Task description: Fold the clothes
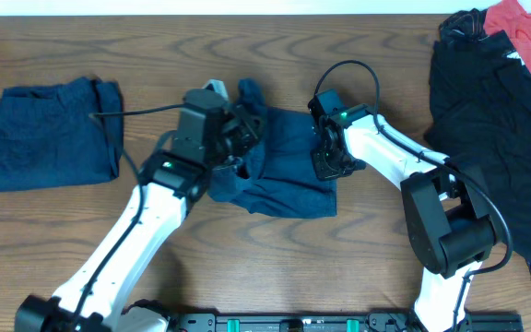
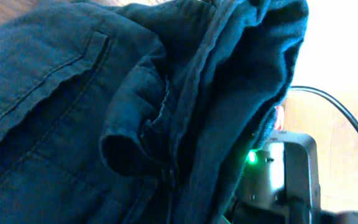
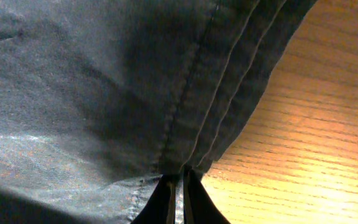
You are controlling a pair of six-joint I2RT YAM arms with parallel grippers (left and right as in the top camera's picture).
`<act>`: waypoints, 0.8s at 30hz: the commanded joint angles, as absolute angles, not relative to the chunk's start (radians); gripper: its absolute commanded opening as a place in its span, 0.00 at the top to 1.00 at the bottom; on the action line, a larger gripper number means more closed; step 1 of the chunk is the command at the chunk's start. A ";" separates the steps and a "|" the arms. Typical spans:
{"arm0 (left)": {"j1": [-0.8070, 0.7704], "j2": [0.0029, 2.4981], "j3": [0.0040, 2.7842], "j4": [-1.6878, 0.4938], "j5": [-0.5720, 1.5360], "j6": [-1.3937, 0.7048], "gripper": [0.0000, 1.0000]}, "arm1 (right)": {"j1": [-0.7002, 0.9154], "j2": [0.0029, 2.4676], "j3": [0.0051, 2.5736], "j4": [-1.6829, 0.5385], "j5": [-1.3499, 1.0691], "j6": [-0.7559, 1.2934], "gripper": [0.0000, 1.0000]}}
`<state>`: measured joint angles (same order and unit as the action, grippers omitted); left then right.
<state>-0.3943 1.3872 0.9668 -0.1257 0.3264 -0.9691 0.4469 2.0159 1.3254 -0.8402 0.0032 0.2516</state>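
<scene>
A dark navy garment (image 1: 289, 180) lies bunched in the middle of the table between both arms. My left gripper (image 1: 244, 138) is at its left edge. In the left wrist view the bunched cloth (image 2: 135, 106), with seams and a pocket, fills the frame and hides the fingers; its folds gather toward the jaws. My right gripper (image 1: 326, 162) is at the garment's right edge. In the right wrist view its fingers (image 3: 180, 194) are pinched shut on the stitched hem (image 3: 185, 124), just above the wood. A second navy garment (image 1: 53, 136) lies folded at the far left.
A pile of black clothes (image 1: 496, 111) covers the right side of the table, with a red cloth (image 1: 528, 32) at the back right corner. The left arm's cable (image 1: 127, 115) runs over the folded garment's edge. The right arm's wrist (image 2: 291, 174) shows beyond the cloth.
</scene>
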 commanded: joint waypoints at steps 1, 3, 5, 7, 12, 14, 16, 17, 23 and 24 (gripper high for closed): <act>-0.434 1.428 1.007 -0.086 0.294 -1.045 0.94 | 0.460 2.064 1.320 -0.831 -0.016 0.238 0.94; -0.448 1.446 1.007 -0.064 0.294 -1.063 0.94 | 0.460 2.064 1.320 -0.831 -0.016 0.238 0.94; -0.468 1.468 1.007 -0.026 0.294 -1.076 0.94 | 0.460 2.064 1.320 -0.831 -0.016 0.238 0.94; -0.485 1.482 1.007 0.006 0.298 -1.076 0.94 | 0.460 2.064 1.320 -0.831 -0.015 0.238 0.94; -0.528 1.490 1.007 0.016 0.302 -1.075 0.94 | 0.460 2.064 1.320 -0.830 -0.015 0.238 0.94; -0.539 1.490 1.007 0.017 0.301 -1.075 0.94 | 0.460 2.064 1.320 -0.831 -0.015 0.238 0.94; -0.544 1.490 1.007 0.017 0.302 -1.075 0.94 | 0.460 2.064 1.320 -0.831 -0.015 0.238 0.94; -0.545 1.490 1.007 0.017 0.302 -1.076 0.94 | 0.460 2.064 1.320 -0.831 -0.015 0.238 0.94; -0.548 1.490 1.007 0.022 0.302 -1.076 0.73 | 0.460 2.064 1.320 -0.831 -0.015 0.238 0.94; -0.548 1.490 1.007 0.026 0.306 -1.076 0.63 | 0.460 2.064 1.320 -0.831 -0.015 0.239 0.94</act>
<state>-0.5411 1.4906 0.9676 0.0120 0.3054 -1.0721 0.4473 2.0159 1.3258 -0.8402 0.0032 0.2512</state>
